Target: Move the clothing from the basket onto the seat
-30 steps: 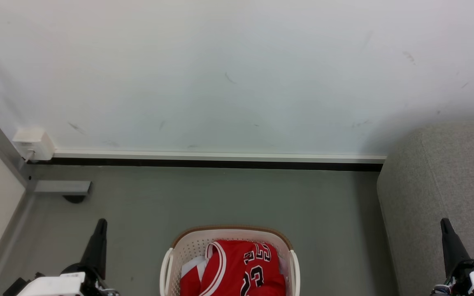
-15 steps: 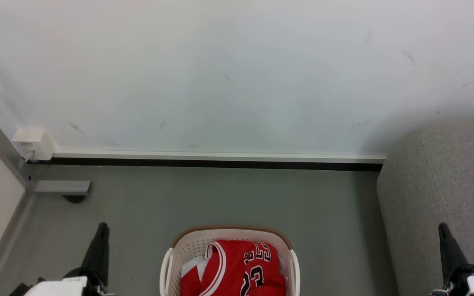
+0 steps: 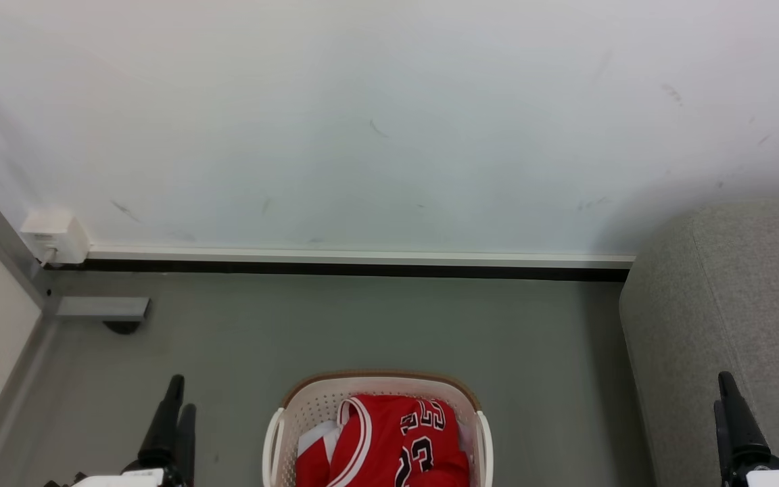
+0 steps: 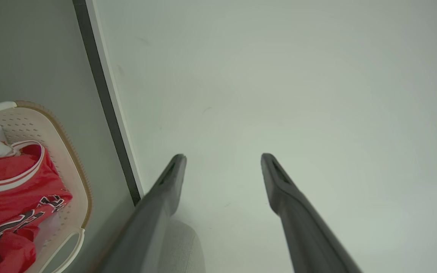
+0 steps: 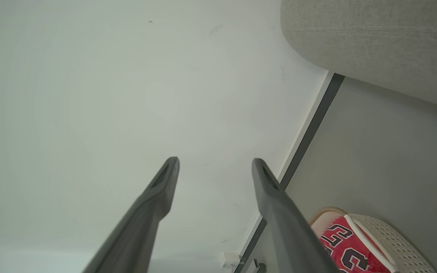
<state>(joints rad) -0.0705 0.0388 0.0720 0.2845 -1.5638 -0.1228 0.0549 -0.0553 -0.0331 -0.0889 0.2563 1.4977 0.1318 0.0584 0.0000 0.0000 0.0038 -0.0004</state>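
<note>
The clothing (image 3: 383,443) lies heaped in the basket (image 3: 314,404) at bottom centre, the seat (image 3: 734,304) at right, while the left gripper (image 4: 222,157) and right gripper (image 5: 215,162) flank it, jaws spread and empty, seemingly ready to reach in.

Bottom edge crops basket (image 3: 314,404), clothing (image 3: 389,443), seat (image 3: 734,304).

1. The left gripper (image 4: 223,157), with two long dark fingers, sits low on the robot's left, its fingers spread with nothing between them.
2. The right gripper (image 5: 215,160) mirrors it, parted and empty.
</note>
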